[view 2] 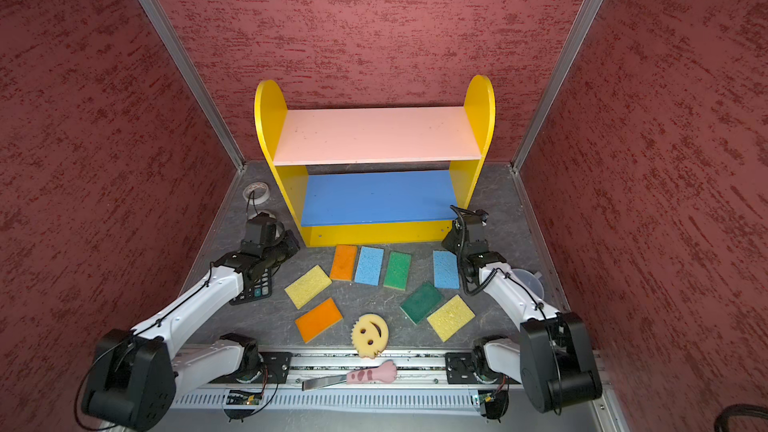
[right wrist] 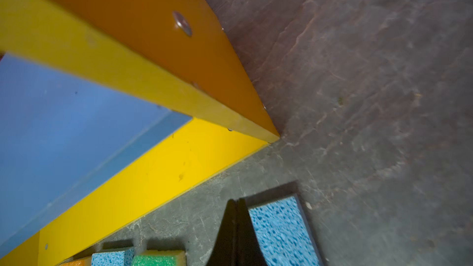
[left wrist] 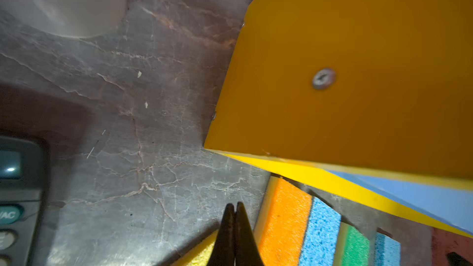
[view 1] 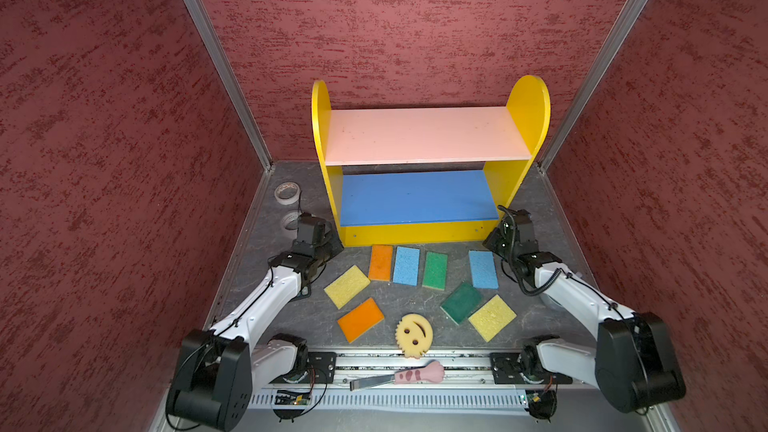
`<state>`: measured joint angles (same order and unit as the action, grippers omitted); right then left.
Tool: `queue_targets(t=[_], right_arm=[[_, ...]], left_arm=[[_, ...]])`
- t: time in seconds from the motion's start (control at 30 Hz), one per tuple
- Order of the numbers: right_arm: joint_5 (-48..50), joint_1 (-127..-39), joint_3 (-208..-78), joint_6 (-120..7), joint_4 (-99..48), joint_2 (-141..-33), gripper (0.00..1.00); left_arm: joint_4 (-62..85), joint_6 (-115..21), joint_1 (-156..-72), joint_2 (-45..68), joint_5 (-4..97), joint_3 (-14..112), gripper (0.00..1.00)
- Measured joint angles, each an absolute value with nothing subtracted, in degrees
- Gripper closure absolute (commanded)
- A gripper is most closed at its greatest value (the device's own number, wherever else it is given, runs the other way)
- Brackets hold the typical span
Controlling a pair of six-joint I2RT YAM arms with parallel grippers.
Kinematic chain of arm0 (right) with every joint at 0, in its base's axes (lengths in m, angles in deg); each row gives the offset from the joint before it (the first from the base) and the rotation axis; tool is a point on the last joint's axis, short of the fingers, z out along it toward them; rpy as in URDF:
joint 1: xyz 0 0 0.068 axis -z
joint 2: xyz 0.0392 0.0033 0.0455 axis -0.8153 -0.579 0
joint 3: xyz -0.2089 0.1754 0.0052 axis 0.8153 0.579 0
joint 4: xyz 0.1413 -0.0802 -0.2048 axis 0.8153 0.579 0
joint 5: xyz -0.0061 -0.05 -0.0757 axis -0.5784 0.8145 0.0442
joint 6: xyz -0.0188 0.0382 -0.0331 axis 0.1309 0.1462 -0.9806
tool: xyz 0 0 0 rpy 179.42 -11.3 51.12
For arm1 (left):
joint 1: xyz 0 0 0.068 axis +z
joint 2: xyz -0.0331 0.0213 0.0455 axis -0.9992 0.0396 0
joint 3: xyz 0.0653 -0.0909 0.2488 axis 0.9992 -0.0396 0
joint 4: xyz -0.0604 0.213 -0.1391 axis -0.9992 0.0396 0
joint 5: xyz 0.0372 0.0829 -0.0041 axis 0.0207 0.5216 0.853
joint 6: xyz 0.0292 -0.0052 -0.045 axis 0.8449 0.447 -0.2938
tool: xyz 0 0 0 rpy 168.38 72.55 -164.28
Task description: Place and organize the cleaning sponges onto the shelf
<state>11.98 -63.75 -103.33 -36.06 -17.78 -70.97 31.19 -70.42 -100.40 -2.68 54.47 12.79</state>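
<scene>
Closed with nothing between its jaws, the left gripper (view 1: 333, 246) hangs low over the table (view 1: 415, 303), just beside the front left corner of the shelf (view 1: 530, 118), a little left of centre in both top views. The left wrist view shows its two dark fingers (left wrist: 225, 229) pressed together. The right gripper (view 1: 491, 241) is likewise closed and holds nothing, just beside the shelf's front right corner, right of centre in the frame; its fingers (right wrist: 227, 226) meet next to a blue sponge (view 1: 483, 269).

The shelf stands mid-frame in front of the back wall, with a pink board (view 1: 424, 135) above, a blue board (view 1: 415, 197) below it and a yellow base (view 1: 436, 232). All nine sponges lie flat on the table in front of it, in the lower middle of the frame. Nearest the base a row runs left to right: an orange sponge (view 1: 380, 262), a light blue sponge (view 1: 406, 265), a green sponge (view 1: 435, 270), then a gap and the blue sponge by the right gripper. Below the row on the left lie a yellow sponge (view 1: 347, 286) and a second orange sponge (view 1: 360, 320); on the right, a dark green sponge (view 1: 461, 303) and a second yellow sponge (view 1: 492, 317) side by side. The smiley sponge (view 1: 414, 334) rests at the table's front edge, bottom centre. A pink paw tool (view 1: 419, 374) lies on the rail (view 1: 465, 369) below it
</scene>
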Motion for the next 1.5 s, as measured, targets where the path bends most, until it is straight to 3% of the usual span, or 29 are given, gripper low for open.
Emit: queue_targets(t=[0.63,1.03,1.27,1.33,1.5], right_arm=[[-0.8,-57.5,-116.3,-39.9,-21.3,-92.4,1.00],[-2.8,-56.5,-121.5,-40.0,-22.9,-98.8,1.00],[1.4,-59.0,-119.2,-39.7,-21.2,-95.5,1.00],[4.6,-60.7,-117.3,-39.4,-20.3,-92.5,0.95],[9.4,-72.9,-110.9,-38.5,-17.9,-83.6,0.68]], left_arm=[[28.8,-70.3,-101.7,22.0,56.2,29.3,1.00],[27.2,-70.6,-101.8,27.8,56.5,33.9,1.00],[26.4,-70.4,-102.5,24.6,56.6,32.7,1.00],[26.4,-70.3,-103.1,21.4,56.6,31.5,1.00],[26.9,-70.0,-104.9,12.5,57.2,27.6,0.93]])
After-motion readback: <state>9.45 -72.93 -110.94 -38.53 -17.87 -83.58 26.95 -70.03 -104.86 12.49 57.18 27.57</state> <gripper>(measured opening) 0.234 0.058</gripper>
